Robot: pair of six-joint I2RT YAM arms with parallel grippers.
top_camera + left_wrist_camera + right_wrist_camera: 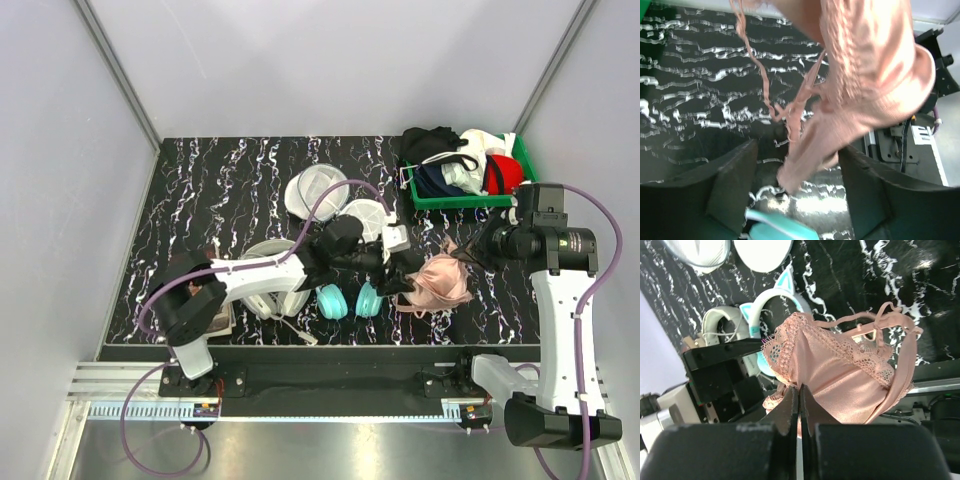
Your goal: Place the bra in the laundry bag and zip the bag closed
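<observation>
Right wrist view: the right gripper (800, 392) has its 2 fingers pressed together with only a thin slit between them, and the lace edge of the bra (840, 385) appears pinched at their tips. The pale pink cups and thin straps hang from that pinch, raised above the black marbled table (220, 200).

Left wrist view: the left gripper (796, 150) stands wide open. Its 2 dark fingers sit either side of the bra's dangling lower end and touch nothing that I can see.

From the overhead camera, the bra is between the 2 arms, right of centre, just beside teal cat-ear headphones (348, 300). The laundry bag (314, 190) is white mesh and seemingly lies open in 2 round halves. It is well apart from the bra, towards the back left.

The step in hand looks like a handover or shared lift. To do it well, I judge the left fingers should close on a cup, not a strap, before the right lets go. The straps should also stay clear of the headphones on the way to the bag.
</observation>
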